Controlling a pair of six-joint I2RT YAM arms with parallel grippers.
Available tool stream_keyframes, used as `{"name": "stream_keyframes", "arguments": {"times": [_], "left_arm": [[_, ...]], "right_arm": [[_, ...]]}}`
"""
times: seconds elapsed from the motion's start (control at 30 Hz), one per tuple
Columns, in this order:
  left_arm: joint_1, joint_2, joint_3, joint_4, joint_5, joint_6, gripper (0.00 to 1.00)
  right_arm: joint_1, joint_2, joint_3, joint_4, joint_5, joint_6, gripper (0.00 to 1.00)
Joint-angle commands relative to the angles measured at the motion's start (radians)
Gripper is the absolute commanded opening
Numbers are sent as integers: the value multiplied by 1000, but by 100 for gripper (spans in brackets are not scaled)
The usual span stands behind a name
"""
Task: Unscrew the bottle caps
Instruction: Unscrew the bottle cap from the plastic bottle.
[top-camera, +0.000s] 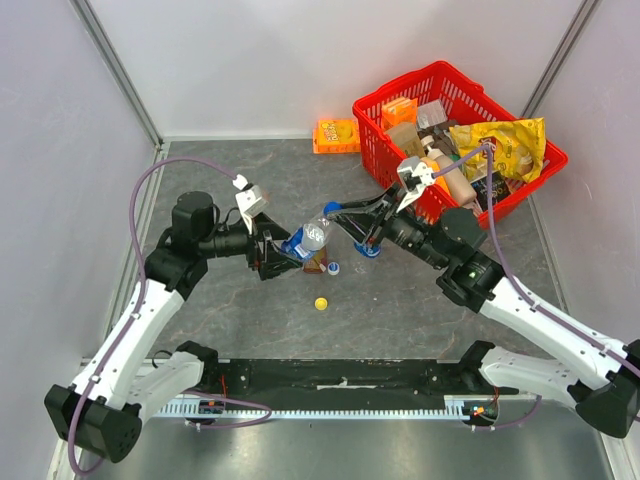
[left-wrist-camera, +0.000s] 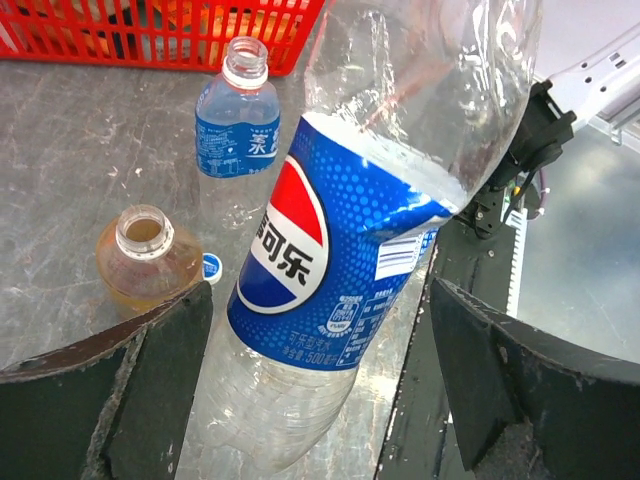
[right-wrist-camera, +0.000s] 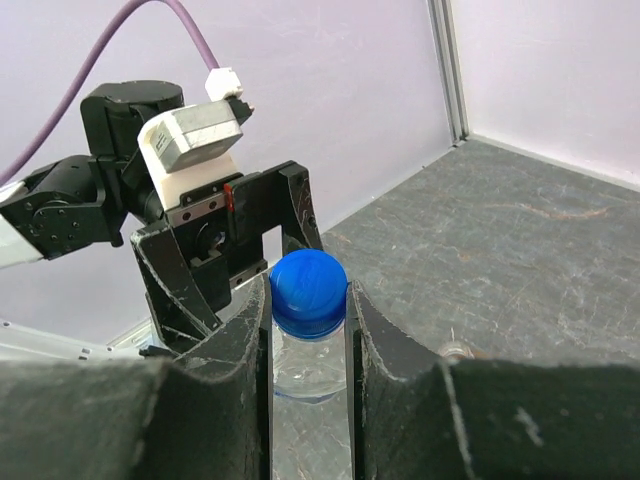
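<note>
My holdings:

- Left tool (top-camera: 283, 256): open around the lower body of the Pepsi bottle (left-wrist-camera: 330, 300), one finger on each side below the blue label
- Right tool (right-wrist-camera: 309, 300): closed on the blue cap (right-wrist-camera: 308, 285), a finger pressed to each side; the cap sits on the Pepsi bottle's neck
- Pepsi bottle: clear, tilted, spanning the gap between my two tools over mid-bench (top-camera: 230, 170)
- Amber bottle (left-wrist-camera: 148, 262): upright on the bench, neck open, just beside the Pepsi bottle
- White-blue cap (left-wrist-camera: 211, 266): flat on the bench, just beside the amber bottle
- Small bottle (left-wrist-camera: 237, 130): clear, blue label, upright, neck open, between the amber bottle and the basket (top-camera: 378, 103)
- Yellow cap (top-camera: 321, 303): on the bench, apart from the bottles, nearer my bases
- Basket: red, far right, full of packets
- Box (top-camera: 336, 135): orange, just left of the basket
</note>
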Motion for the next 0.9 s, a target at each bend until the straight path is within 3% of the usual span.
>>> {"name": "stream_keyframes", "arguments": {"times": [0.0, 0.5, 0.63, 0.87], "left_arm": [[-5, -50, -9, 5, 34, 96, 94], [-40, -15, -20, -17, -30, 121, 94], [-68, 4, -7, -44, -29, 136, 85], [-94, 1, 2, -61, -4, 156, 55]], "right_arm": [[-6, -21, 66, 0, -38, 5, 0], [-14, -9, 85, 44, -127, 58, 0], [-17, -6, 82, 50, -123, 57, 0], [-22, 4, 63, 73, -126, 74, 0]]}}
